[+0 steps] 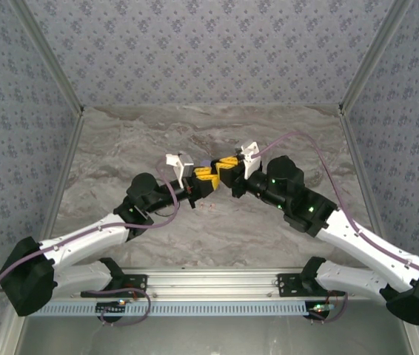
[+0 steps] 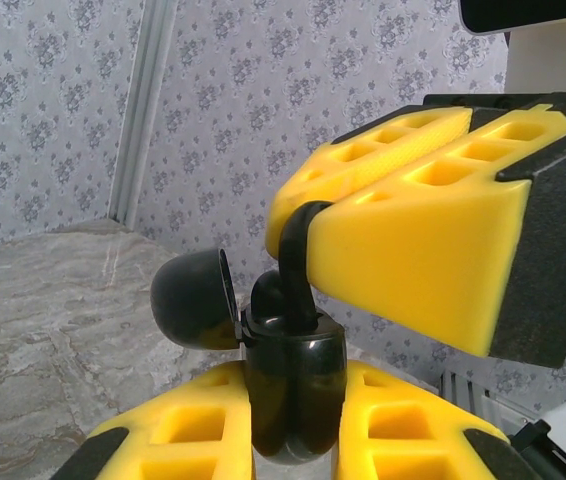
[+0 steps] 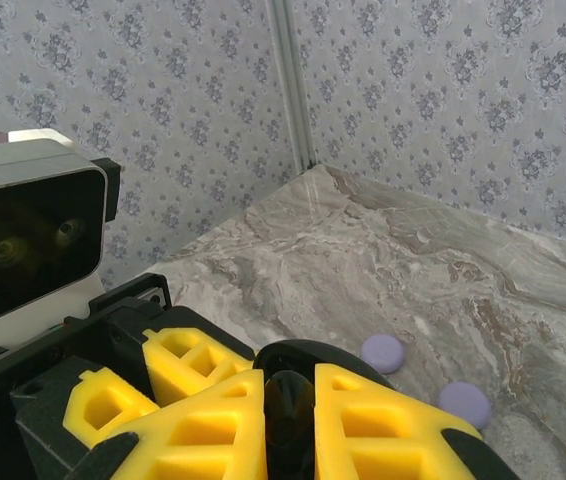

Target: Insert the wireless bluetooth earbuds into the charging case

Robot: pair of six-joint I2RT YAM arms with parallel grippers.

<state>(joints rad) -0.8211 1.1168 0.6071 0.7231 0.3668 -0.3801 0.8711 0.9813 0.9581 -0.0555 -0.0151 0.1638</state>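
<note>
Left wrist view: the left gripper point(image 2: 293, 425) is clamped on the black charging case point(image 2: 293, 385), whose lid point(image 2: 193, 300) is swung open. Just above, the right gripper point(image 2: 323, 195) pinches a black earbud point(image 2: 298, 265) at the case's mouth. Insertion looks under way; next comes the release. Beyond, lilac discs point(image 3: 383, 352) lie on the desk point(image 3: 413, 270).

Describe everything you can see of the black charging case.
The charging case is a small, glossy black, rounded shell that looks like plastic. It stands upright, clamped between the yellow fingers of the left gripper. Its domed lid is flipped open to the left and stays joined at the rim. A black earbud, pinched by the right gripper, reaches down into the open mouth of the case.
</note>
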